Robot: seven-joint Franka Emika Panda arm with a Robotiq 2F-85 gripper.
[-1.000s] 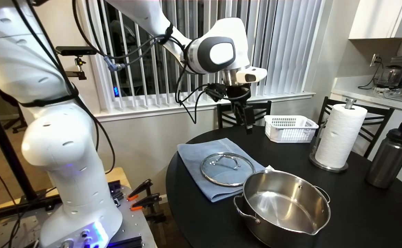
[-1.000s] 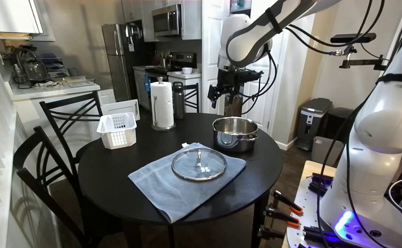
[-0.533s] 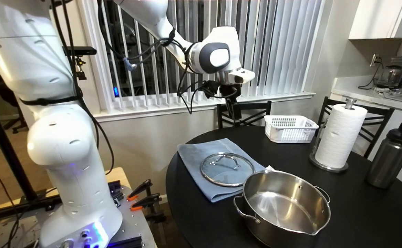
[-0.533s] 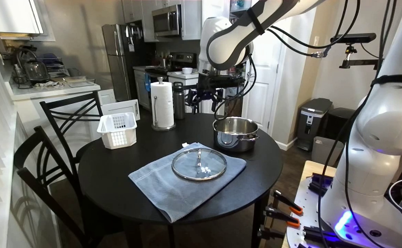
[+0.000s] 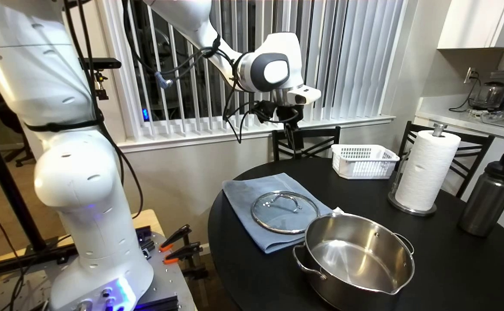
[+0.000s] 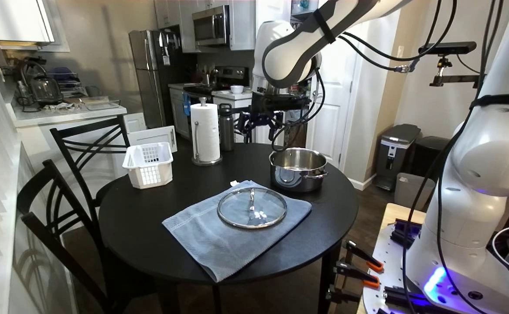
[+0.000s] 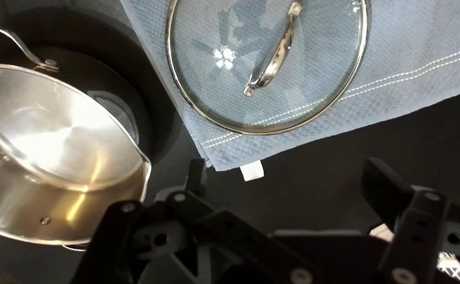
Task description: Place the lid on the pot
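The lid (image 5: pixel 283 220) is round clear glass with a metal rim and an arched metal handle. It lies flat, handle up, on a folded blue towel (image 5: pixel 252 194), and shows in both exterior views (image 6: pixel 237 209). The pot (image 5: pixel 357 263) stands open and upright beside the towel and also shows in both exterior views (image 6: pixel 295 179). My gripper (image 6: pixel 258 131) hangs in the air above the table, apart from both. In the wrist view the gripper's fingers (image 7: pixel 285 169) are wide apart with nothing between them. There the lid (image 7: pixel 316 71) is above the fingers and the pot (image 7: pixel 60 157) left.
A white basket (image 5: pixel 364 162), a paper towel roll (image 5: pixel 426 172) on a stand and a dark metal bottle (image 5: pixel 489 196) stand on the round black table (image 6: pixel 149 235). Black chairs (image 6: pixel 88 157) stand around it. A window with blinds (image 5: pixel 351 65) is behind the arm.
Over the last second my gripper has shifted left in both exterior views and turned. In the last half second it is almost still. The lid, towel and pot have not moved.
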